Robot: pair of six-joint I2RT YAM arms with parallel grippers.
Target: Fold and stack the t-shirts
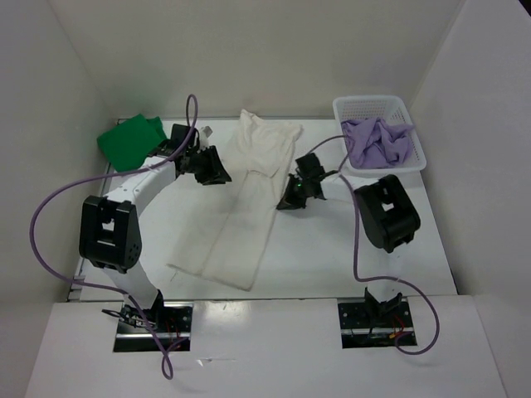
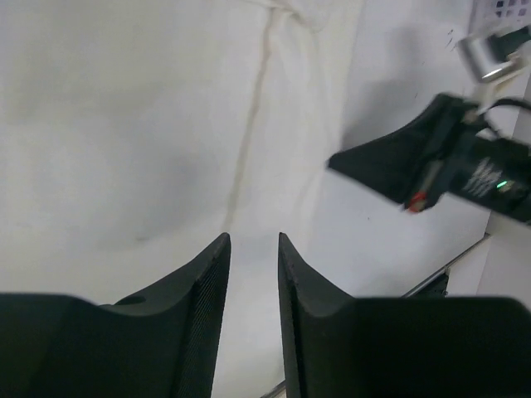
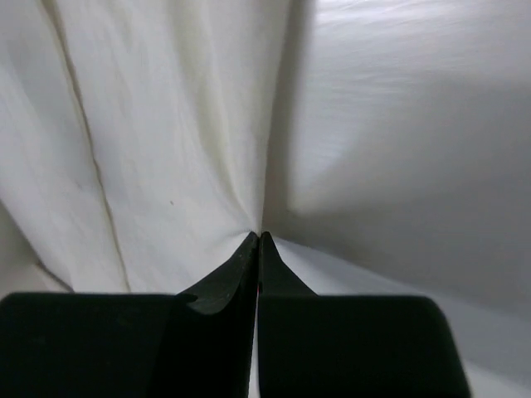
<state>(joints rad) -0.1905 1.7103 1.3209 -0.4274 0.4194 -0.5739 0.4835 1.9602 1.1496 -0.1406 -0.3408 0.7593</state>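
Right jaws tight on cream-white t-shirt

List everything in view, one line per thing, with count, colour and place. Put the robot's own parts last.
green t-shirt: one, bright green, compact bundle at the table's far left.
cream-white t-shirt: one, cream-white, spread lengthwise down the middle, between the two grippers.
lavender t-shirt: one, pale purple, crumpled inside the basket.
basket: one, white plastic mesh, far right corner.
table: one, white, under everything.
cables: two, purple, one looping from each arm.
left gripper: one, black, jaws slightly apart over the cream-white t-shirt's left side.
right gripper: one, black, shut on the cream-white t-shirt's right edge.
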